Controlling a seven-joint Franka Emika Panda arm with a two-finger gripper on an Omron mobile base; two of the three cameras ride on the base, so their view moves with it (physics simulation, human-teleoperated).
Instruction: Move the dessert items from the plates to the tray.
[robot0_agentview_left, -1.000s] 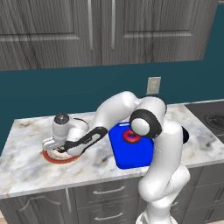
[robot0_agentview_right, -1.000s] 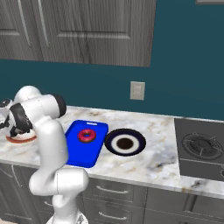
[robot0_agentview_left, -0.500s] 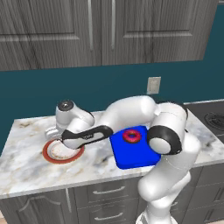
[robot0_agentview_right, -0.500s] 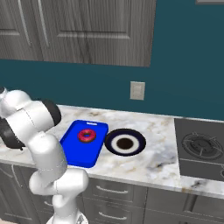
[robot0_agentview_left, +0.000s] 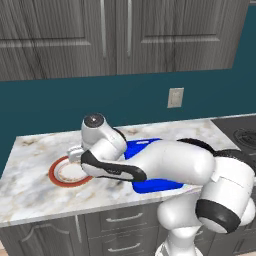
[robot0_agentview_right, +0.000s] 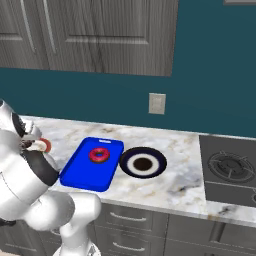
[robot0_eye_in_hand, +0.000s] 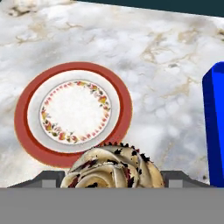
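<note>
Lifting done — pale cream cupcake with dark bits (robot0_eye_in_hand: 112, 167) clamped in gripper (robot0_eye_in_hand: 112, 177), now off red-rimmed white plate (robot0_eye_in_hand: 73, 113); bright blue tray (robot0_agentview_right: 91, 163) beside plate — carry next.

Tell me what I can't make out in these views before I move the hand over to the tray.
- Hand: its fingertips show on both sides of the cupcake in the hand view; the grip cannot be confirmed.
- Cupcake base: cut off at the bottom of the hand view.
- Tray: mostly covered by the arm in the left base view.
- Red-rimmed plate: the arm hides all but a sliver in the right base view.
</note>
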